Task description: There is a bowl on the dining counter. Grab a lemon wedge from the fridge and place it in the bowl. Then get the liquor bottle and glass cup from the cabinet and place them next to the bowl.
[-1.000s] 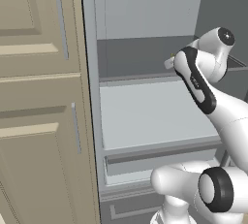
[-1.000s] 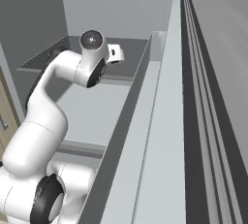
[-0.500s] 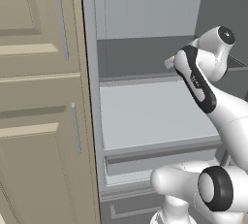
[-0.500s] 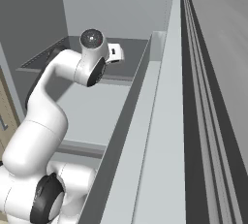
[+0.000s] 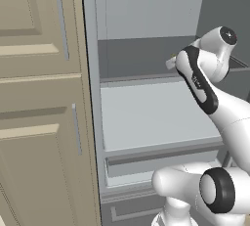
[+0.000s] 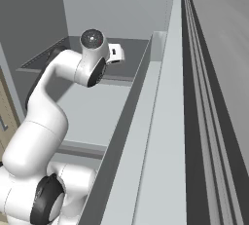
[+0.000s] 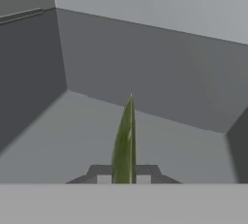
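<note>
In the hand view my gripper [image 7: 124, 174] is shut on the lemon wedge [image 7: 125, 140], a thin yellow-green sliver standing up between the two dark fingertips [image 7: 100, 173]. It hangs over a grey shelf inside the open fridge [image 5: 146, 24], with the fridge's back wall ahead. In the left base view the hand [image 5: 170, 63] reaches in above the upper shelf [image 5: 141, 79], with a speck of yellow at its tip. The right base view has the hand [image 6: 115, 52] over the same shelf [image 6: 127, 68]. The bowl, dining counter, liquor bottle and glass cup are out of view.
A tall beige panelled cupboard [image 5: 39, 98] stands left of the fridge. Below the hand lie a wide bare shelf [image 5: 151, 112] and a drawer front [image 5: 161, 156]. The open fridge door [image 6: 160, 121] runs along the arm's right side.
The arm and fridge look the same.
</note>
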### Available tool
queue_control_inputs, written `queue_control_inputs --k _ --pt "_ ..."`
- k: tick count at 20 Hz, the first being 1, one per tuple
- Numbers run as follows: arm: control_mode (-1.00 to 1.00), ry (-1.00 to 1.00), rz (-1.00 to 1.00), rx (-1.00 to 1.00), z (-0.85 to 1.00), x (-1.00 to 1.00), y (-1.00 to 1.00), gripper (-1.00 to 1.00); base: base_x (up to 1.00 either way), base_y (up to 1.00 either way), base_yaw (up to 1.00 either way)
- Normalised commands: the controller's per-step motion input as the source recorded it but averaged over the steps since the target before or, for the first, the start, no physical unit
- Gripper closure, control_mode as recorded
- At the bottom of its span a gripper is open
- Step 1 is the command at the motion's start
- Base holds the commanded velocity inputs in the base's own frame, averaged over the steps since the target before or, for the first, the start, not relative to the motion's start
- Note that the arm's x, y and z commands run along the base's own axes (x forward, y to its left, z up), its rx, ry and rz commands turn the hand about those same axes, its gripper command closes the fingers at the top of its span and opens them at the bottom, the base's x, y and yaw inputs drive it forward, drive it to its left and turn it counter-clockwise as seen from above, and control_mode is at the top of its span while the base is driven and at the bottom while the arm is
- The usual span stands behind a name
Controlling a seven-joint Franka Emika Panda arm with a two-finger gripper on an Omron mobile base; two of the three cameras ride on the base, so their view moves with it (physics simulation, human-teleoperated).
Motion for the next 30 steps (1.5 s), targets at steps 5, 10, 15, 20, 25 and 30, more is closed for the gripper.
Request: queue_control_inputs --k 5,10,15,20,25,30 --pt "-1.00 -0.14 0.00 0.00 0.00 -0.27 0.00 1.00 0.00 0.00 0.00" --pt "-1.00 -0.34 0.00 0.00 0.00 -0.89 0.00 1.00 0.00 0.00 0.00" --pt "-1.00 -0.27 0.00 0.04 0.01 -1.00 0.00 1.00 0.00 0.00 0.00" --pt "-1.00 -0.29 0.00 0.03 0.67 -1.00 0.02 1.00 0.00 0.00 0.00" --pt "-1.00 -0.10 -0.04 0.13 0.69 -0.92 0.00 1.00 0.00 0.00 0.00" --pt "-1.00 0.00 -0.09 0.03 0.05 -0.10 0.00 1.00 0.00 0.00 0.00"
